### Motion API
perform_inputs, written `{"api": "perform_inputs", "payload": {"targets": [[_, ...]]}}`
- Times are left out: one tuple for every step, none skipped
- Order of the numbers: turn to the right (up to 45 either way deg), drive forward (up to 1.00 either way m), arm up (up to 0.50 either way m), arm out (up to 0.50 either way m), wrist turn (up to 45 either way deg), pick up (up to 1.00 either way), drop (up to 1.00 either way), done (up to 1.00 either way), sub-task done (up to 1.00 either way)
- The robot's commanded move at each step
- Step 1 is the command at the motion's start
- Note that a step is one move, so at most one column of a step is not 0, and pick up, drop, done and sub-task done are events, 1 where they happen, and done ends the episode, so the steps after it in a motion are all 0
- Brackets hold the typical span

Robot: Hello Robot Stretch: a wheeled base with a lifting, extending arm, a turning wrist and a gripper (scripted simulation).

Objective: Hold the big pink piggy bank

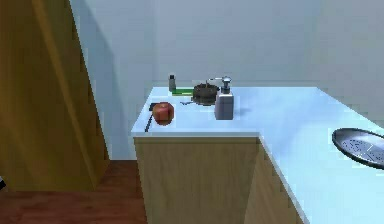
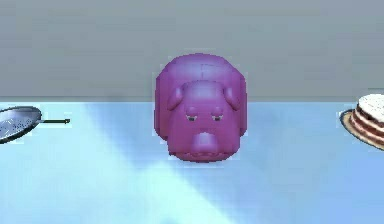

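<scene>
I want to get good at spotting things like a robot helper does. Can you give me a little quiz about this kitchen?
1. True or false: in the arm side view, the pink piggy bank stands on the counter between a pan and a cake.
2. In the forward view, what sits to the left of the soap dispenser? A) a banana B) a red apple C) a mug
3. What colour is the counter's top?

Key: 1 true; 2 B; 3 light blue.
</scene>
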Motion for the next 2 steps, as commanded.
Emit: {"api": "perform_inputs", "payload": {"targets": [[0.0,0.0,0.5,0.0,0.0,0.0,0.0,0.0,0.0],[0.0,0.0,0.38,0.0,0.0,0.0,0.0,0.0,0.0]]}}
